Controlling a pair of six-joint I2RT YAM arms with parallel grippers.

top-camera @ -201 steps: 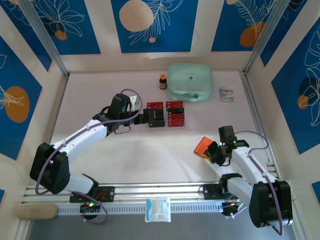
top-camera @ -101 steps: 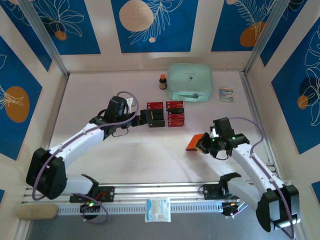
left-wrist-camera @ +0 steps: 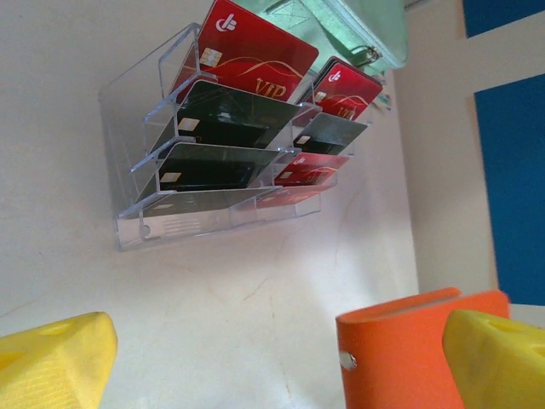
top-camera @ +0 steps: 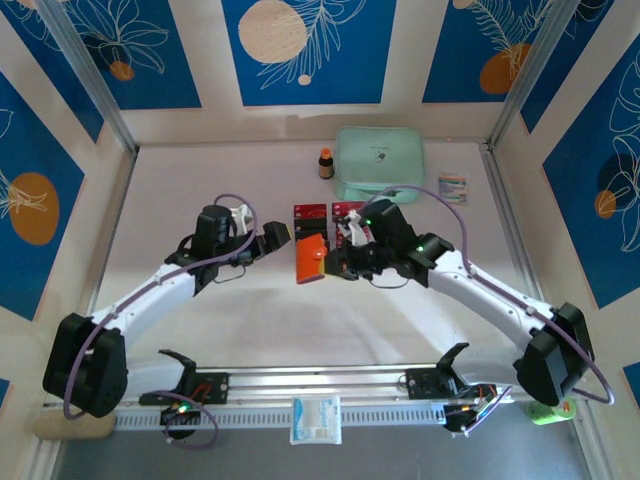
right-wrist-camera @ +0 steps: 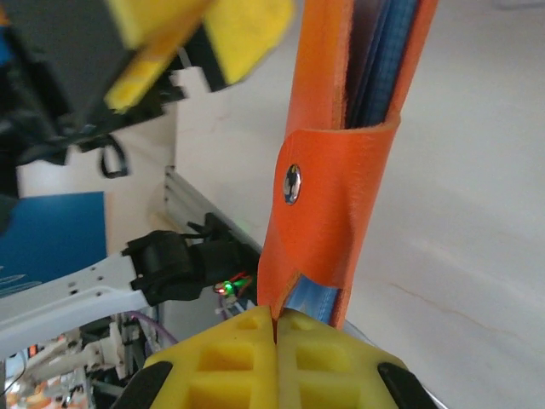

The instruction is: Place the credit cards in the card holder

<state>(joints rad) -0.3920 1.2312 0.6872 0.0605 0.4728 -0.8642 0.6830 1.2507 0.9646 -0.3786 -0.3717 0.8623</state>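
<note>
- Card holder (right-wrist-camera: 341,170) is pinched by its edge in the right jaws.
- Left jaws stand wide, just beside it.
- Credit cards (left-wrist-camera: 247,51) sit in a clear tray (left-wrist-camera: 128,111) beyond them.

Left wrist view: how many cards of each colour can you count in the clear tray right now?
Red cards: 4
Black cards: 4
Total: 8 visible. The bottom-left slot of the clear tray holds a card.
</note>
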